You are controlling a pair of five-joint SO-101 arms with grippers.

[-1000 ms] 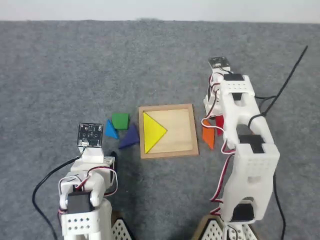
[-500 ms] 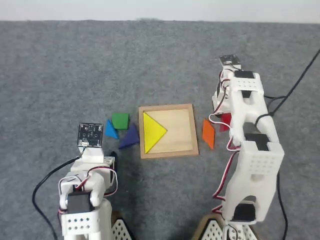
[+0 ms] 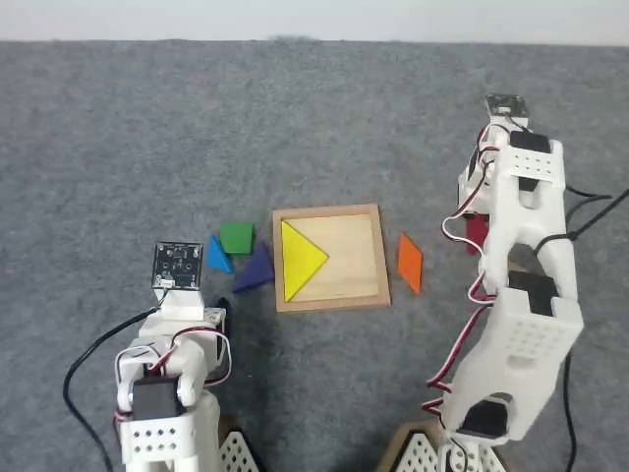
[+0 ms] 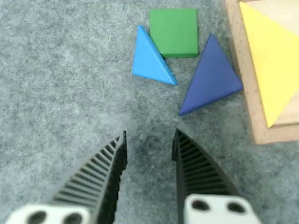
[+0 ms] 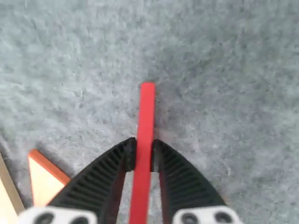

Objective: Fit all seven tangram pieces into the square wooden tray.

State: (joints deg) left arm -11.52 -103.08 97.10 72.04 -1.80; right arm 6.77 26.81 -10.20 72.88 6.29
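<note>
Left side: left gripper (image 4: 149, 134) hangs over the grey carpet (image 3: 147, 128) with its jaws apart and nothing between them, near the loose pieces. Ahead of it is a cluster of three: one small light-blue wooden triangle (image 3: 217, 256), one green wooden square (image 3: 236, 237) touching it, and one dark-blue wooden triangle (image 3: 256, 267) just beside the tray. Centre: one square wooden tray (image 3: 326, 209) with one large yellow wooden triangle (image 3: 300, 258) seated flat against its left wall; the rest of the floor is bare wood. Right of the tray: one orange wooden parallelogram (image 3: 410, 262) flat on the carpet. Far right: right gripper (image 5: 143, 141) is clamped on one flat red wooden piece (image 5: 147, 102), held edge-on over the carpet, well apart from the tray. Count: six pieces in plain view, one placed, four lying loose, one in grip. Judgement: early stage, with most of the fitting left to do.
</note>
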